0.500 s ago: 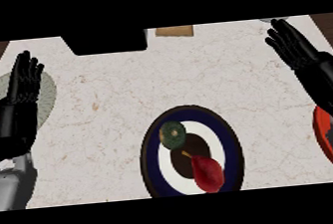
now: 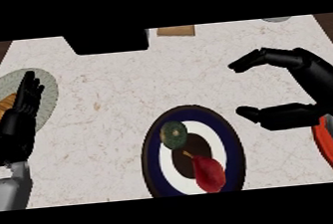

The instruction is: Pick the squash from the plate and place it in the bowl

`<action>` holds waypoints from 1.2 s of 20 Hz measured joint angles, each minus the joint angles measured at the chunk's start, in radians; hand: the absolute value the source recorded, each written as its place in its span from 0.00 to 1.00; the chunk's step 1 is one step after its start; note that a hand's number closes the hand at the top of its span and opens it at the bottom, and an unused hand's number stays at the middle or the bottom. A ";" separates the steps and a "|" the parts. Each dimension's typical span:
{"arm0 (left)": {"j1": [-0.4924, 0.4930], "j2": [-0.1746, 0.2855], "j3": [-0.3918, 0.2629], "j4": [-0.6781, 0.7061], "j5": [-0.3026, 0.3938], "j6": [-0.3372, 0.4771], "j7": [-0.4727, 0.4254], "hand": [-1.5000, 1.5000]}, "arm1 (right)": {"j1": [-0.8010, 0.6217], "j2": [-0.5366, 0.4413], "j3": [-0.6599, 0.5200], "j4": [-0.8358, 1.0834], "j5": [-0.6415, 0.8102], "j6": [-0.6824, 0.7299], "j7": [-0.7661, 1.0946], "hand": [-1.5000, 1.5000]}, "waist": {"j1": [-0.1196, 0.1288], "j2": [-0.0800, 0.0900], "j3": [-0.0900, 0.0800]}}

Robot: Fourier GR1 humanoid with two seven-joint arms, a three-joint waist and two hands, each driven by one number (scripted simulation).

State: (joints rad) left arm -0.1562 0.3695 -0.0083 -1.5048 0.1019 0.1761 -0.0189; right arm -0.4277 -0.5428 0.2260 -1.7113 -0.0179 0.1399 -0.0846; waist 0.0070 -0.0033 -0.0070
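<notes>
A round green squash (image 2: 174, 134) with a pale centre lies on the upper left part of a dark-blue-rimmed plate (image 2: 153, 157) at the middle front of the counter. A red vegetable (image 2: 210, 173) with a thin stem lies beside it on the same plate. The red bowl (image 2: 329, 149) shows partly at the right edge. My right hand (image 2: 319, 88) hovers right of the plate, open, with bent fingers spread wide from the thumb and nothing between them. My left hand (image 2: 19, 122) rests open at the left, fingers up.
A pale green plate (image 2: 45, 87) with an orange-brown piece of food (image 2: 0, 116) lies at the left, partly under my left hand. A black block (image 2: 110, 41) and a tan board (image 2: 176, 30) sit at the counter's far edge.
My right hand has come down and to the left toward the plate, turning so that thumb and fingers point left and spread apart. The left hand has drawn back a little.
</notes>
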 measured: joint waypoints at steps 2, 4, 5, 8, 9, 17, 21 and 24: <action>0.017 0.002 0.004 0.000 -0.001 0.006 0.027 0.50 | 0.095 0.030 0.039 -0.014 0.101 -0.089 -0.033 0.00 | -0.010 0.000 0.004; 0.021 -0.004 0.005 0.007 -0.002 0.012 0.044 0.50 | 0.189 0.059 0.089 -0.024 0.199 -0.164 -0.109 0.00 | -0.015 0.000 0.006; 0.021 0.005 0.013 0.004 0.004 0.004 0.055 0.50 | 0.235 0.063 0.110 -0.021 0.239 -0.190 -0.152 0.00 | -0.015 0.001 0.006; 0.019 0.021 0.036 -0.012 0.015 -0.011 0.097 0.50 | 0.354 0.061 0.143 -0.035 0.325 -0.242 -0.251 0.00 | -0.015 0.001 0.007; 0.029 0.017 0.039 -0.028 0.014 -0.014 0.108 0.50 | 0.370 0.071 0.143 -0.040 0.349 -0.250 -0.253 0.00 | -0.014 0.001 0.007; -0.003 -0.009 0.065 0.000 -0.015 -0.047 0.119 0.50 | 0.289 0.123 0.108 -0.142 0.421 -0.135 -0.046 0.00 | -0.008 0.003 0.007; -0.012 -0.027 0.058 0.001 -0.037 -0.040 0.128 0.50 | 0.153 0.141 0.097 -0.178 0.426 -0.032 0.118 0.00 | -0.005 0.003 0.006; -0.001 -0.034 0.050 -0.014 -0.044 -0.042 0.131 0.50 | 0.056 0.143 0.132 -0.157 0.457 0.052 0.225 0.00 | 0.002 0.002 0.006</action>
State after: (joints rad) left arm -0.1574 0.3351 0.0415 -1.5185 0.0575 0.1337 0.1117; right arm -0.3719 -0.3994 0.3582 -1.8684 0.4389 0.1923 0.1400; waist 0.0095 -0.0010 -0.0012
